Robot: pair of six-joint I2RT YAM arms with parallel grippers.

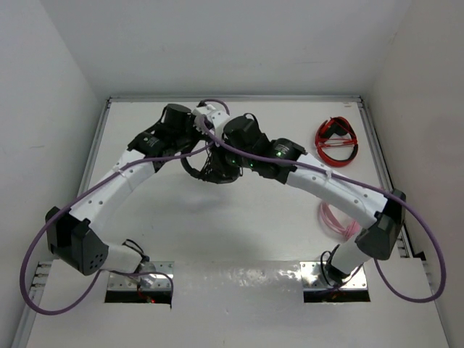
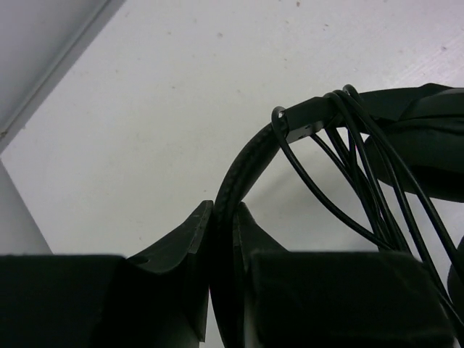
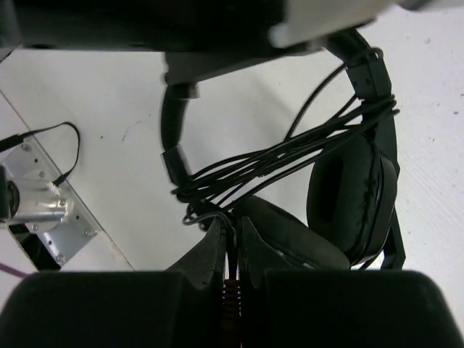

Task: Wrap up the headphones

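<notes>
Left hand (image 2: 223, 217): pressed tight on the padded headband (image 2: 243, 170), pinching it edge-on.
Right hand (image 3: 232, 230): clamped on the tail of the cable (image 3: 290, 161) (there's a coppery spring (image 3: 230, 296) between the fingers, probably the plug's strain relief).
Headphones (image 1: 206, 168): the black set, held between both hands over the far middle of the bench (image 1: 246, 225).
Loops: several strands already strung across the headband, just above the earcup (image 3: 351, 192).
Progress: mostly wrapped, I'd say. Only that last tail is left to wind or tuck.
</notes>
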